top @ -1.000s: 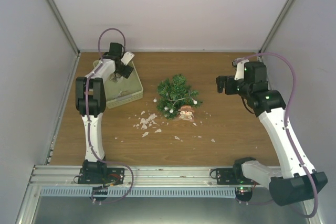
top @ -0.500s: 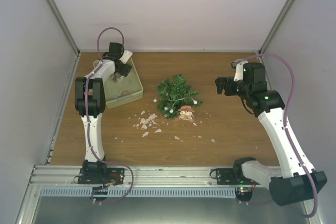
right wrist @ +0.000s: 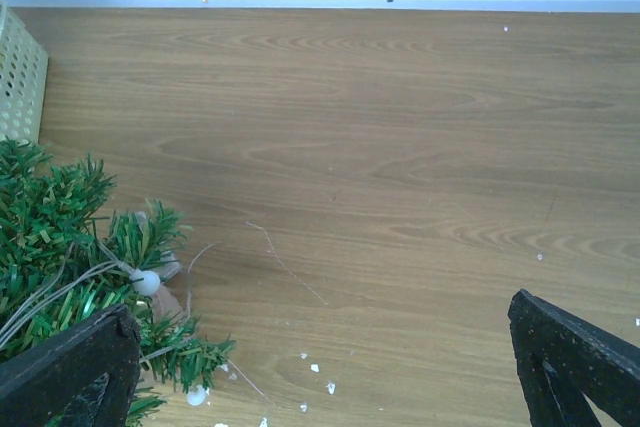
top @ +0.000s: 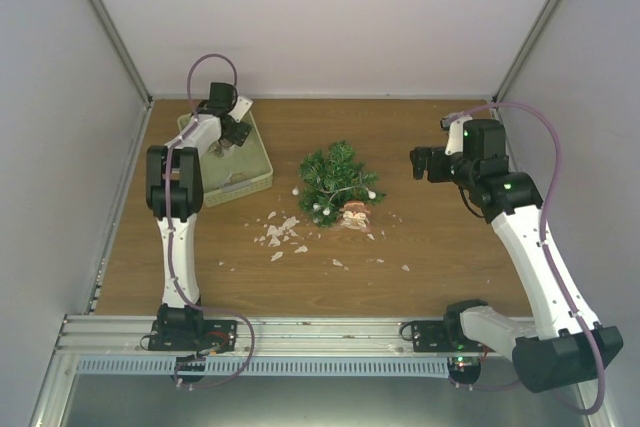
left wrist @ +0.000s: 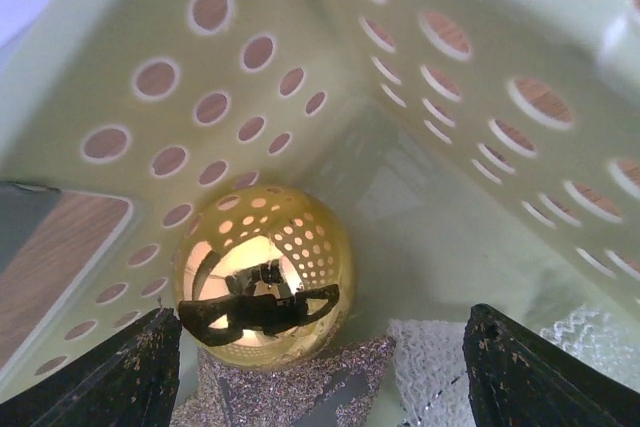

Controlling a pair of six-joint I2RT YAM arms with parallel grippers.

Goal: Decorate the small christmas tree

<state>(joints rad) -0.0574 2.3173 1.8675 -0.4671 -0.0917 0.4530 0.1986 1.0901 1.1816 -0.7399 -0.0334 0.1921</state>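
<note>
Lying near table (top: 450, 267) centre, tree (top: 338, 182) sits near and left of right gripper (top: 420, 162), jaws wide, empty. Left gripper (left wrist: 320, 377), jaws wide, hangs inside far-left-corner basket (left wrist: 450, 97), above gold ball (left wrist: 262, 272).

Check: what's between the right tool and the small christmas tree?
Nothing solid: top view shows bare table between the right tool and the small christmas tree. Right wrist view adds only a thin strand and white flecks.

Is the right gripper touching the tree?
Apart. The top view shows bare table between the right gripper and the tree.
</note>
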